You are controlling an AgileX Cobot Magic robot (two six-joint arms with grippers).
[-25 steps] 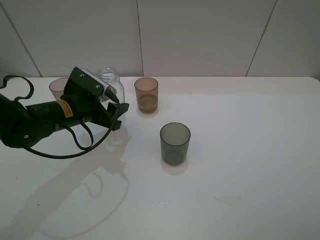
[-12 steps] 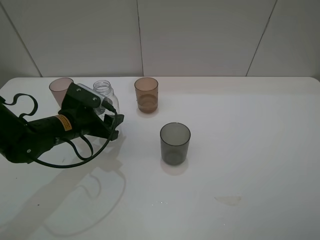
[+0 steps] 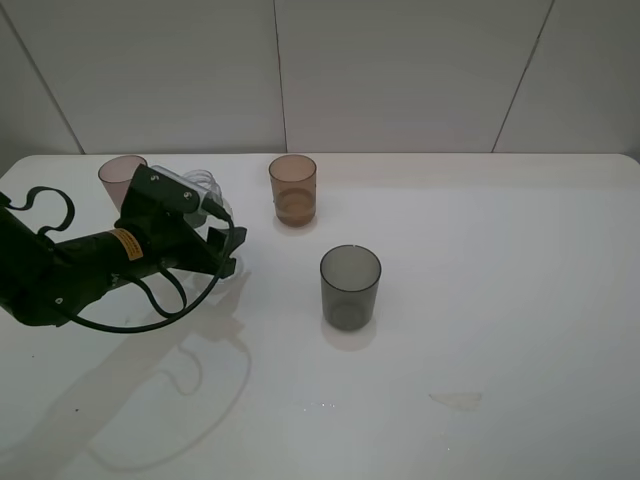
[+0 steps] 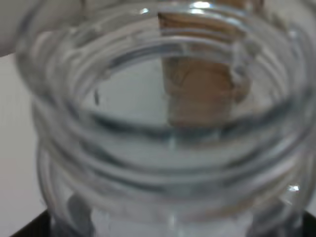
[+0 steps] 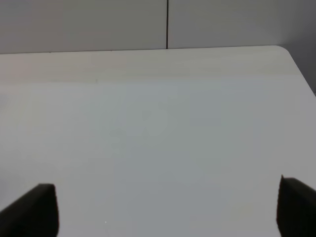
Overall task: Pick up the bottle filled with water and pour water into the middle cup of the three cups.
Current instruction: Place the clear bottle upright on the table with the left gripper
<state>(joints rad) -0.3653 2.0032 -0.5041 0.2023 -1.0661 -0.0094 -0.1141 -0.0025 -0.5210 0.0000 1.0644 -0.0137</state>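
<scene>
Over the last second we have carried the bottle (image 3: 205, 190) down and toward the left of the overhead frame. A second ago it stood higher beside the left gripper (image 3: 222, 245), neck clear above the arm; now only its neck and shoulder peek out behind the arm's black housing, in the upper left of the frame, just right of the pink cup (image 3: 121, 178). The last half second brought little further travel, so we judge the bottle is down on the desk (image 3: 500, 300) or very near it.

In the left wrist view the bottle's threaded neck (image 4: 163, 123) fills the whole picture, with the middle cup (image 4: 200, 89) seen through the clear plastic. From overhead the arm covers our left fingers, but they have begun to part.

The middle cup (image 3: 292, 189) stands upright at centre top of the overhead frame, well apart from the bottle, with a darker band near its base that may be water. The grey cup (image 3: 350, 287) stands alone nearer the frame's centre.

Our reading is that pouring is over and we are setting the bottle back. The right gripper (image 5: 168, 207) idles over bare desk, its fingers (image 5: 37, 207) wide apart and holding nothing.
</scene>
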